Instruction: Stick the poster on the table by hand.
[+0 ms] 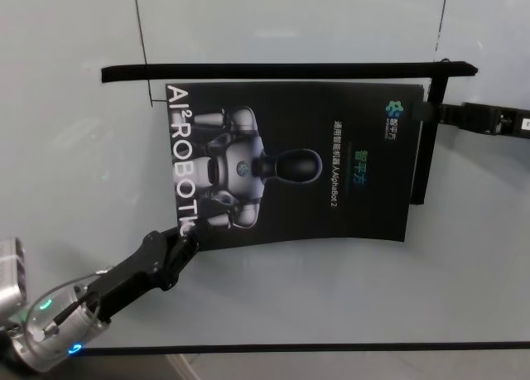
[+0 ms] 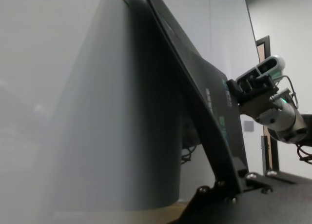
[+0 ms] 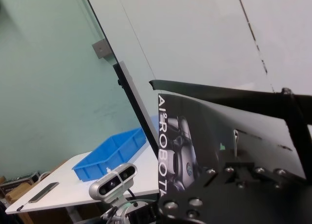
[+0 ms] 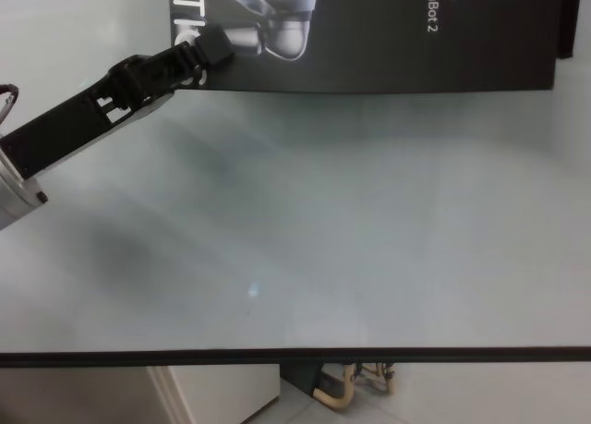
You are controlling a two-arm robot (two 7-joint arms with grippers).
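The poster (image 1: 290, 165) lies out on the table (image 1: 331, 297), its long near edge bowed. The left gripper (image 1: 186, 246) pinches its near-left corner; the right gripper (image 1: 421, 111) is clamped on the far-right corner by the black frame (image 1: 290, 69).

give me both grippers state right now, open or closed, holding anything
Left gripper: closed on the poster's near left corner.
Right gripper: closed on the poster's far right corner.
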